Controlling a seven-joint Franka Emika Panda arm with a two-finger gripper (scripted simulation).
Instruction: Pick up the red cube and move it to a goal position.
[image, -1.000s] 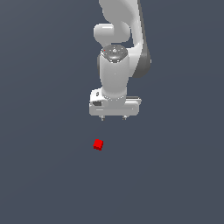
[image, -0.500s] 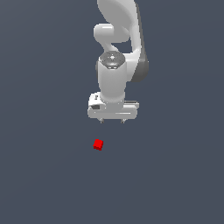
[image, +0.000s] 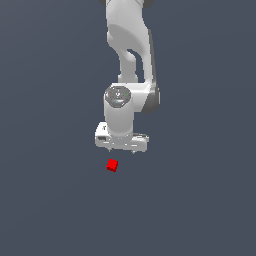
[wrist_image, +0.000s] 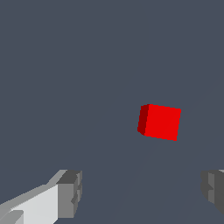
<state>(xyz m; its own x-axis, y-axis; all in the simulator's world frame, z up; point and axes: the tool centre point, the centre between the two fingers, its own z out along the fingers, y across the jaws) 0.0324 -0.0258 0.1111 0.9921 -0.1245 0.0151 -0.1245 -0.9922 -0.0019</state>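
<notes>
The red cube (image: 112, 165) is small and bright, and rests on the dark grey floor. My white gripper (image: 121, 150) hangs just above and slightly behind it, open, with nothing between its fingers. In the wrist view the red cube (wrist_image: 160, 122) lies on the floor ahead of the two grey fingertips (wrist_image: 70, 194), which stand wide apart and do not touch it. No goal marker shows.
The white arm (image: 131, 55) rises from the gripper toward the top of the exterior view. The dark grey floor (image: 200, 200) is uniform all around.
The arm has lowered and swung toward the exterior view's left, bringing the gripper close above the cube. The cube has not moved.
</notes>
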